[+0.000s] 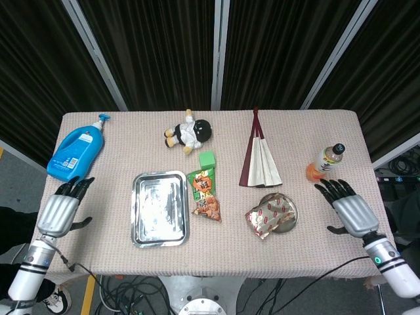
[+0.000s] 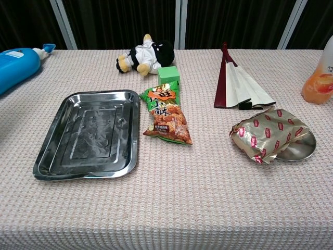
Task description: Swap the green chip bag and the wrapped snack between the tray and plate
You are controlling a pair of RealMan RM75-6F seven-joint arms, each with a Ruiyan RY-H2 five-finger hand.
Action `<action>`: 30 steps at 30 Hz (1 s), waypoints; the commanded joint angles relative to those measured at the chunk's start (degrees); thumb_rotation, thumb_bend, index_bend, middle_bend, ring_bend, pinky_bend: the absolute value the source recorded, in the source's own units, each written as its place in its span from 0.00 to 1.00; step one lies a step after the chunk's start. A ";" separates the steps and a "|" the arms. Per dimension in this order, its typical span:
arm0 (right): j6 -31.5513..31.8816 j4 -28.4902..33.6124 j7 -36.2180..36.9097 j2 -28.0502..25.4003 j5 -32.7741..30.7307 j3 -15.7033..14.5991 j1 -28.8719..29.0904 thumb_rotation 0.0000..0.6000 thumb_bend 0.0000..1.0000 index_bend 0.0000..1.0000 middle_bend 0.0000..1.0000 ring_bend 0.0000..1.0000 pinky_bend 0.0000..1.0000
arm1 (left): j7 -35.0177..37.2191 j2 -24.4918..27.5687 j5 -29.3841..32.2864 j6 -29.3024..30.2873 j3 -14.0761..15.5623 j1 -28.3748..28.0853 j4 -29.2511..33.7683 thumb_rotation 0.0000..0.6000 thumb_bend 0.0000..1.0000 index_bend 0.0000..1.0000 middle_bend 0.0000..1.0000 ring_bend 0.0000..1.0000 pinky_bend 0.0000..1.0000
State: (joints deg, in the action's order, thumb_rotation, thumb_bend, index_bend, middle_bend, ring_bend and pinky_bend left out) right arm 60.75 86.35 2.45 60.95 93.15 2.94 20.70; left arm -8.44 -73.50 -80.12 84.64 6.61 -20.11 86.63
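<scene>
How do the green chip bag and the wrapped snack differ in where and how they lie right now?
The green chip bag lies flat on the tablecloth beside the tray, off it; the wrapped snack rests on the plate, overhanging its rim. The chip bag is green and orange, printed; the wrapped snack is crinkled gold foil with red marks. Neither is held: the left hand and the right hand are away from them.

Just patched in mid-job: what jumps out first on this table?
The shiny metal tray sits bare at centre-left, with the green chip bag lying on the cloth just beside its right edge. To the right, the wrapped snack rests on the small plate. Both hands, left and right, hover open at the table's sides, holding nothing.
</scene>
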 commanded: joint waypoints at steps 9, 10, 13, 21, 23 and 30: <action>-12.31 -1.99 -4.83 7.67 -0.22 -0.04 10.35 1.00 0.02 0.00 0.00 0.00 0.00 | 3.70 -0.92 -3.73 6.46 -0.81 6.88 -2.54 1.00 0.14 0.09 0.16 0.07 0.22; -12.83 -2.41 -5.16 8.45 -0.52 -0.05 10.79 1.00 0.03 0.00 0.00 0.00 0.00 | 3.85 -0.78 -3.86 6.59 -1.00 7.13 -2.61 1.00 0.14 0.09 0.16 0.07 0.22; -14.09 -3.94 -6.00 11.04 -1.57 0.08 12.11 1.00 0.04 0.00 0.00 0.00 0.00 | 4.53 -0.41 -4.16 6.84 -1.66 7.88 -3.13 1.00 0.14 0.09 0.16 0.07 0.22; -14.24 -6.48 -5.75 15.88 -2.65 -0.07 14.23 1.00 0.06 0.01 0.11 0.01 0.08 | 6.76 -0.07 -4.58 5.59 -2.73 9.26 -4.60 1.00 0.14 0.09 0.16 0.07 0.22; -14.34 -6.73 -5.30 16.39 -2.57 -0.41 14.68 1.00 0.07 0.07 0.19 0.07 0.16 | 7.33 -0.14 -4.72 5.15 -2.92 9.52 -5.11 1.00 0.14 0.09 0.16 0.07 0.22; -12.70 -8.40 -6.20 18.29 -2.30 -1.38 14.98 1.00 0.11 0.32 0.36 0.26 0.32 | 8.55 -0.59 -5.16 4.39 -3.79 10.30 -6.44 1.00 0.14 0.09 0.16 0.07 0.22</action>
State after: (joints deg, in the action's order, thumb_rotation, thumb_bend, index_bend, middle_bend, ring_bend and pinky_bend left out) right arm 47.86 78.10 -3.60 79.04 90.90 1.68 35.64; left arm 0.01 -74.03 -85.23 89.13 2.91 -9.89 80.31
